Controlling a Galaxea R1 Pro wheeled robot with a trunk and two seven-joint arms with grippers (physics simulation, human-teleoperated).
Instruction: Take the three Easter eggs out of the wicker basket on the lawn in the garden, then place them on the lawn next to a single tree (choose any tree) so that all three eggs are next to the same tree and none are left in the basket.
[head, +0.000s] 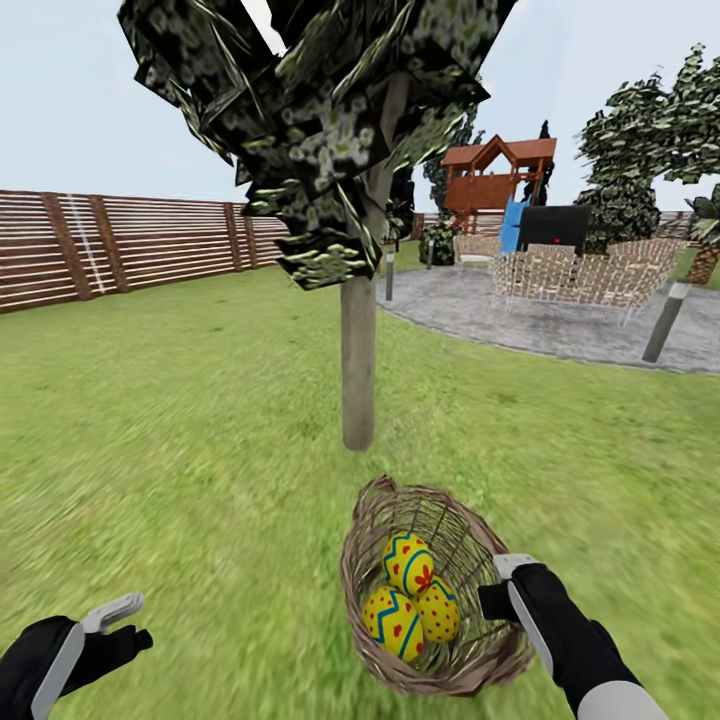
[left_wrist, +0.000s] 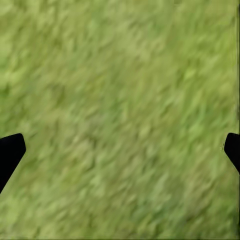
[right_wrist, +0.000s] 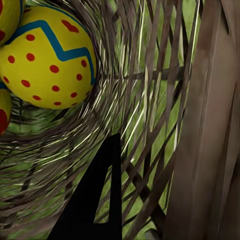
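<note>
Standing on the lawn (head: 180, 420), well inside the garden's slatted wooden fence (head: 120, 240): one wicker basket (head: 460, 665), tipped so its mouth faces the onlooker, set close in front of the tree (head: 357, 370), whose pale trunk rises just beyond the basket's far rim.

Contents of basket: three Easter eggs, all present. One egg (head: 408, 562) uppermost with blue zigzag band; one egg (head: 393, 622) lower and nearer the left wall; one egg (head: 438, 610) with red dots beside it, toward the right wall. The three touch one another. No egg lies on the grass.

Right gripper (head: 505, 585): at the basket's right rim. The right wrist view looks through the weave into the basket; one dark finger (right_wrist: 97, 200) shows against the wicker, with the dotted egg close ahead. It appears to grip the basket wall, but whether the fingers are closed on it I cannot tell.

Left gripper (head: 120, 620): low over bare grass, well apart from the basket. In the left wrist view the two fingertips (left_wrist: 10, 152) stand wide apart at opposite edges, nothing between them but lawn.

Background: grey paving (head: 520, 320), pale woven chairs (head: 570, 272), wooden play structure (head: 495, 180).

Progress, as judged: no egg removed yet; the basket already sits next to a suitable tree. Remaining: lift out all three eggs, one at a time, and set each on the grass by this trunk.
</note>
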